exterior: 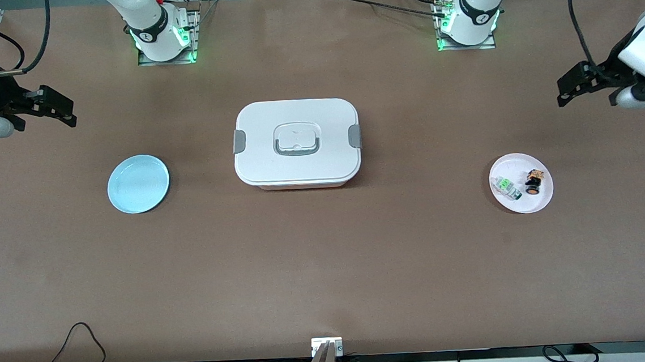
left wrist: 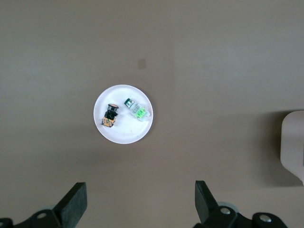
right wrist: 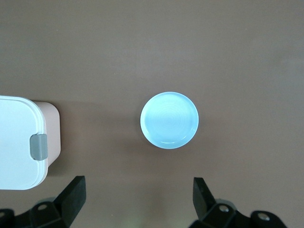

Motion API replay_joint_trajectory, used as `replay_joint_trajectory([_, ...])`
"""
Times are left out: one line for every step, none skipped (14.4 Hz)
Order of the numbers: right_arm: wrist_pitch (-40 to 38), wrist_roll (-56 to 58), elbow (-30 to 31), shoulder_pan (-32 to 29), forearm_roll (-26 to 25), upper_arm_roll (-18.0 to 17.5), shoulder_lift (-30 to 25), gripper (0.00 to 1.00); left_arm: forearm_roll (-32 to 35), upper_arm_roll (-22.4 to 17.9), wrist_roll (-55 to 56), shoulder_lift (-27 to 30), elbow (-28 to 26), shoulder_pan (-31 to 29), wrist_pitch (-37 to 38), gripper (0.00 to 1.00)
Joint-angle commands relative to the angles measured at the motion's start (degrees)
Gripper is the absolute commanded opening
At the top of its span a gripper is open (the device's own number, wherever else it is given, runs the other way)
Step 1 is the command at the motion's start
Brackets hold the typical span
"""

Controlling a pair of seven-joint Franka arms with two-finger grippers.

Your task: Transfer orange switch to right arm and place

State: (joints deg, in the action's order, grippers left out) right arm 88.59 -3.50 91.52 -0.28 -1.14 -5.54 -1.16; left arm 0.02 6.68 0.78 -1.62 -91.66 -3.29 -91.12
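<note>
The orange switch (exterior: 534, 182) lies on a small white plate (exterior: 543, 197) toward the left arm's end of the table, beside a small green-and-clear part (exterior: 508, 187). It also shows in the left wrist view (left wrist: 109, 116) on the white plate (left wrist: 124, 134). My left gripper (exterior: 568, 87) is open and empty, high above the table at that end; its fingertips (left wrist: 76, 202) frame bare table. My right gripper (exterior: 62, 110) is open and empty, high at the right arm's end. A light blue plate (exterior: 138, 183) lies bare toward that end, also in the right wrist view (right wrist: 169, 119).
A white lidded box (exterior: 297, 143) with grey side clasps stands mid-table, between the two plates. Its corner shows in the right wrist view (right wrist: 19, 142). Cables run along the table's edges.
</note>
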Motion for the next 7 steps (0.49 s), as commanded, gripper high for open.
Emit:
replay_joint_trajectory([-0.8, 0.4, -0.7, -0.3, 1.7, -0.2, 0.3, 1.00, 0.2, 0.5, -0.5, -2.9, 0.8, 1.1, 0.6, 1.00])
replay_joint_trajectory([-0.9, 0.4, -0.8, -0.3, 2.7, -0.1, 0.9, 1.00, 0.4, 0.4, -0.5, -3.2, -0.4, 1.2, -0.5, 1.00])
replay_joint_trajectory([-1.0, 0.3, -0.8, -0.3, 3.6, -0.1, 1.3, 1.00, 0.4, 0.4, -0.7, -3.2, -0.8, 1.2, -1.1, 1.00])
replay_joint_trajectory([-1.0, 0.2, -0.7, -0.3, 3.9, -0.1, 1.5, 1.00, 0.4, 0.4, -0.7, -3.4, -0.8, 1.3, -1.0, 1.00])
replay_joint_trajectory([-1.0, 0.2, -0.6, -0.3, 3.9, -0.1, 1.5, 1.00, 0.4, 0.1, -1.2, -4.2, -1.0, 1.4, -0.8, 1.00])
replay_joint_trajectory([-1.1, 0.5, -0.6, -0.4, 3.9, 0.0, 1.3, 1.00, 0.4, -0.1, -5.0, -5.7, -1.1, 1.3, -0.6, 1.00])
replay_joint_trajectory([-1.1, 0.5, -0.7, -0.5, 3.9, 0.2, 1.2, 1.00, 0.4, -0.2, -13.2, -6.8, -1.8, 0.6, -1.2, 1.00])
